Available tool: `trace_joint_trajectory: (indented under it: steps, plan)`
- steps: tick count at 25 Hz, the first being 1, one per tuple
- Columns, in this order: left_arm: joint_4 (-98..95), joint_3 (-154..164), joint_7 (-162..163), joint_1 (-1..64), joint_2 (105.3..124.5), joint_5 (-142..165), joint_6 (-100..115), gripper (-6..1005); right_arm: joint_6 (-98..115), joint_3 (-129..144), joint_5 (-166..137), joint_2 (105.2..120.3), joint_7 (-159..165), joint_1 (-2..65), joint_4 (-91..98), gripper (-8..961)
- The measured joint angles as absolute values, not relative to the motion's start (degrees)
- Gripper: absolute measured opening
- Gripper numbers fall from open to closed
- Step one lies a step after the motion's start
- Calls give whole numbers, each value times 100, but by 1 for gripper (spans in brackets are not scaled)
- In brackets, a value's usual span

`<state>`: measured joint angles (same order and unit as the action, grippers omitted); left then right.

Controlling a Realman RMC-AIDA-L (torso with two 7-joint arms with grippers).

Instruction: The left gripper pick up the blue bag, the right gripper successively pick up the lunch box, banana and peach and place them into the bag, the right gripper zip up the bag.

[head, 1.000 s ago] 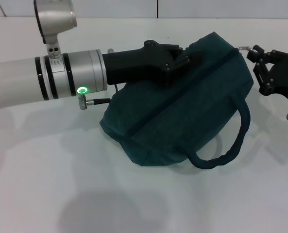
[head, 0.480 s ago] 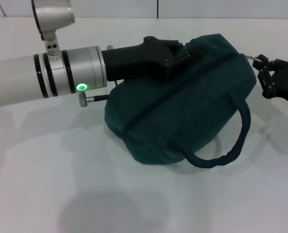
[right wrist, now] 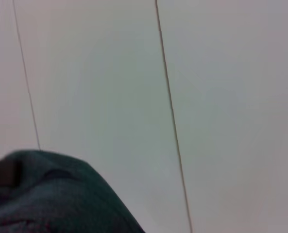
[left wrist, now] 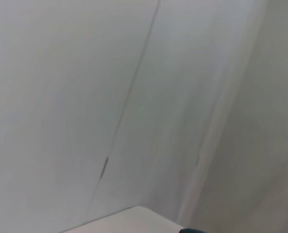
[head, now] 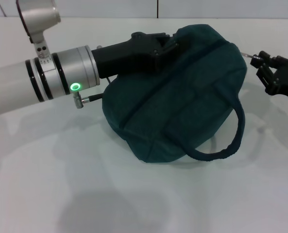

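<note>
The blue bag (head: 177,97) lies in the middle of the white table with its long zipper run shut, and one padded loop handle (head: 226,145) hangs toward the front. My left gripper (head: 164,42), black on its silver arm with the green light, reaches in from the left and is shut on the bag's far top edge. At the right edge, my right gripper (head: 258,58) pinches the small metal zipper pull (head: 247,54) at the bag's right end. A teal hump of the bag (right wrist: 51,194) fills a corner of the right wrist view. The lunch box, banana and peach are out of view.
The white table (head: 61,184) stretches bare in front of and to the left of the bag. A pale panelled wall (head: 158,7) runs along the back. The left wrist view shows only wall and a table corner (left wrist: 134,218).
The left arm has drawn back to the left and slightly up, dragging the bag with it. The right gripper has dropped slightly but stayed near the bag's right end.
</note>
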<state>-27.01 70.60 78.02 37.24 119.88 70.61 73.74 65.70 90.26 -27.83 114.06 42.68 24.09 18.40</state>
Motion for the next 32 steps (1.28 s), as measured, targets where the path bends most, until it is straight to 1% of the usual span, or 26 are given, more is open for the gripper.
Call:
trace_joint_trajectory:
  steps: [3, 9, 11, 12, 16, 19, 24, 28, 32]
  plan:
    - [-2619, 7056, 7763, 3699, 11988, 7011, 7345, 190, 6629, 9023, -2884, 11331, 4488, 2416, 1841, 122]
    - [-2549, 7083, 7673, 3487, 11994, 6502, 7364, 232, 6638, 9014, -3007, 11260, 4739, 2388, 1843, 290]
    - [-2548, 7090, 7613, 3407, 11995, 6332, 7378, 286, 6636, 9014, -3234, 11198, 4994, 2418, 1848, 348]
    - [-2548, 7091, 7601, 3389, 11996, 6299, 7380, 313, 6635, 9006, -3439, 11135, 5198, 2455, 1858, 377]
    - [-2551, 7093, 7597, 3394, 11997, 6280, 7385, 420, 6673, 8972, -4081, 10961, 5781, 2517, 1981, 478]
    - [-2571, 7093, 7596, 3377, 11997, 6277, 7387, 528, 6697, 8968, -4195, 10940, 5852, 2506, 2064, 543]
    - [-2571, 7092, 7527, 3317, 11990, 6275, 7505, 727, 6998, 8913, -4319, 10900, 5936, 2413, 2183, 541]
    - [-2572, 7063, 7019, 3200, 11982, 6231, 8254, 881, 8119, 8447, -4334, 10780, 5900, 2159, 2217, 533]
    - [-2586, 7080, 6222, 2971, 11985, 6127, 9267, 880, 9651, 8217, -4429, 10530, 5941, 2037, 2227, 521]
